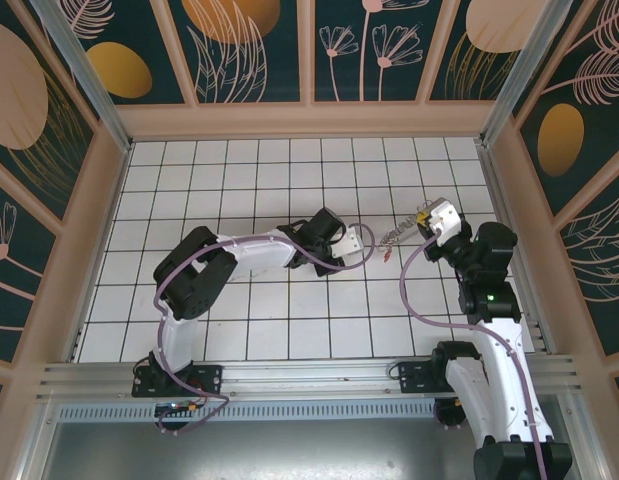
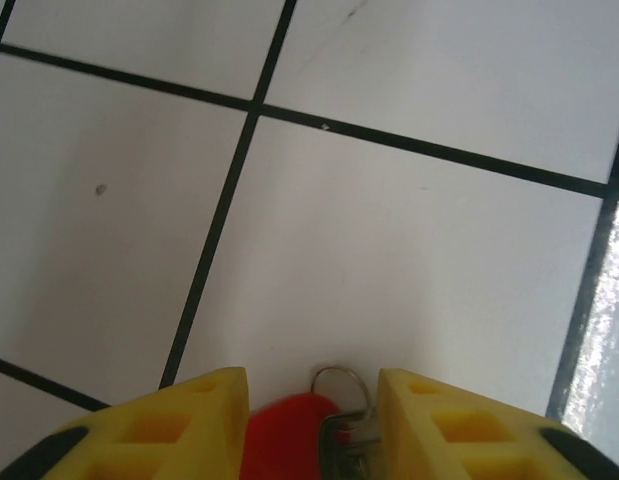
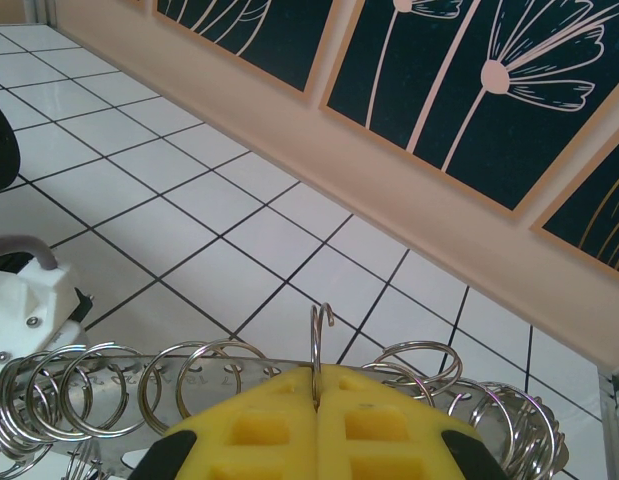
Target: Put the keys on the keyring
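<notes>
Right arm's got the keyring, left is closing on a key

Right gripper (image 3: 317, 400) has its yellow fingers pressed together on the keyring (image 1: 399, 235), a flat grey metal strip crowded with overlapping silvery split rings, one wire end poking up. Left gripper (image 2: 311, 390) sits just beside the keyring, low over the tiles, closing on a key (image 2: 284, 440): red plastic head, small ring, bit of metal.

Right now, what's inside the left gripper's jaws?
The left gripper has a red key head between its fingers, with a small silver ring and grey metal beside it. The fingers and frame edge hide the rest of the key.
</notes>
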You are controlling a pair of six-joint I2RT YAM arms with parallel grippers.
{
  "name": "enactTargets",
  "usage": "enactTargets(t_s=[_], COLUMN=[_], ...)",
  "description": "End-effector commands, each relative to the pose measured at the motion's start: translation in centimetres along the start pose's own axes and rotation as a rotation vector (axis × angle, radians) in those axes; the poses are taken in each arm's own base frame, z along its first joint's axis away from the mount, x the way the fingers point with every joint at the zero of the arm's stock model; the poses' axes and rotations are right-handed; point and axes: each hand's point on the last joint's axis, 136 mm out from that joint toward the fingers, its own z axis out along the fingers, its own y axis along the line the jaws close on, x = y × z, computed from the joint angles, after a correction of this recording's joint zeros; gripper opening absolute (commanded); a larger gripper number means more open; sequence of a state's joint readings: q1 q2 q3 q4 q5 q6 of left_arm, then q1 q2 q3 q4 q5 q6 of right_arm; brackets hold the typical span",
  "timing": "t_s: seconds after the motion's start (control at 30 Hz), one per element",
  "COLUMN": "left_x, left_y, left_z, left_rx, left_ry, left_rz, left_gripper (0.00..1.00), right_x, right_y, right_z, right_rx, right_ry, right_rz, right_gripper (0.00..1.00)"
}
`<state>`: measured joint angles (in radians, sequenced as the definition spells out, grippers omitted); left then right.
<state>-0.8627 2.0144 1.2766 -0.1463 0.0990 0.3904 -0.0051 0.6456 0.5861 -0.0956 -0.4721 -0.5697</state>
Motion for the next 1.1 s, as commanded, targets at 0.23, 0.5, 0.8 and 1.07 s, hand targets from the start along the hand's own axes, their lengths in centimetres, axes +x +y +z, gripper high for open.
enactTargets(t_s=[0.23,0.5,0.8,1.07], left_x=[0.8,-0.5,1.0,0.4], left_y=[-1.3,-1.7,-0.8,-0.6], left_z=[0.5,-0.7,1.1,0.2], left_rx=[0.087,0.111,0.067,0.16], left_ry=[0.045,-0.006,0.062,0.018], left_rz=[0.057,0.08,0.079,0.032], left_gripper=[0.21,0.41,0.26,0.0], right_x=[-0.9,-0.8,-0.9,-0.8], right_y=[-0.3,-0.3,-0.3,-0.3], right_z=[-0.4,-0.5,-0.5,-0.6], right_rx=[0.019,0.026,0.026,0.031], right_ry=[-0.036,-0.037,-0.038,-0.037], right_rz=[-0.027,-0.028,-0.029,-0.031], right_gripper=[0.0,0.0,0.0,0.0])
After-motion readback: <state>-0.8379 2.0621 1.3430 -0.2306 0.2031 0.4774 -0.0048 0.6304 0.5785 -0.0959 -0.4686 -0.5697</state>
